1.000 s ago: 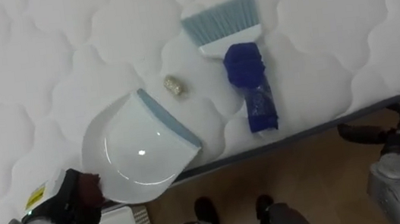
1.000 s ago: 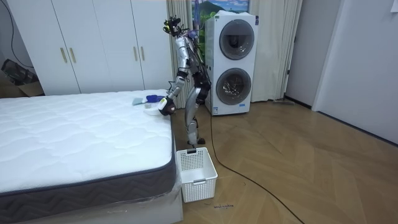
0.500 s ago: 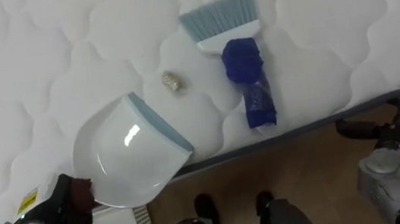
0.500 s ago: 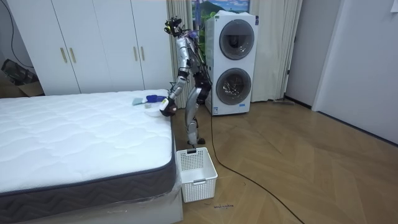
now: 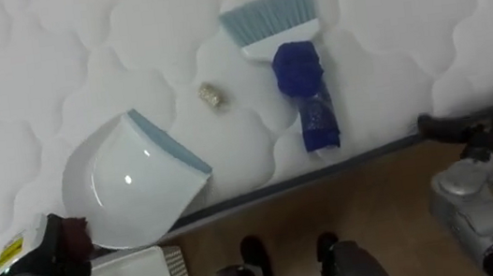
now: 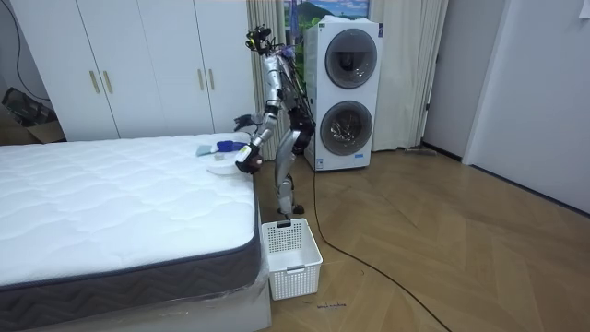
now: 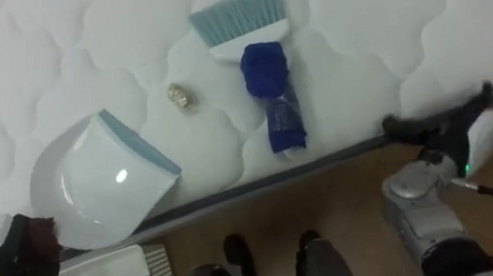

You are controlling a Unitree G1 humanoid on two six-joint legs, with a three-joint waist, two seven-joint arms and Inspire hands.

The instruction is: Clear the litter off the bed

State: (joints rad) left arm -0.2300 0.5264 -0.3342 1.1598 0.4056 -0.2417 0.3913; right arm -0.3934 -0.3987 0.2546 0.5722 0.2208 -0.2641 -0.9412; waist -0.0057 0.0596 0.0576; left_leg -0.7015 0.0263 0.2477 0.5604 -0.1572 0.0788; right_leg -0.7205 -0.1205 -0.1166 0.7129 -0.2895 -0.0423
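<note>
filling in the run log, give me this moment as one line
left hand: holds dustpan | right hand: open at bed edge | brush: lying on bed | scrap: between dustpan and brush

Nothing readable here tbh. The small yellow sticker (image 5: 9, 250) beside the left hand (image 5: 74, 251) has some print, way too tiny to make out.

A: Dustpan (image 5: 131, 195)?
B: White, blue-grey lip. Sits at the near edge of the quilted white mattress (image 5: 421, 22), lip facing a small tan scrap (image 5: 211, 95) close by.
A: Brush (image 5: 294, 66)?
B: Lies flat, right of the scrap. Pale blue bristles point away from the edge, dark blue handle toward it.
</note>
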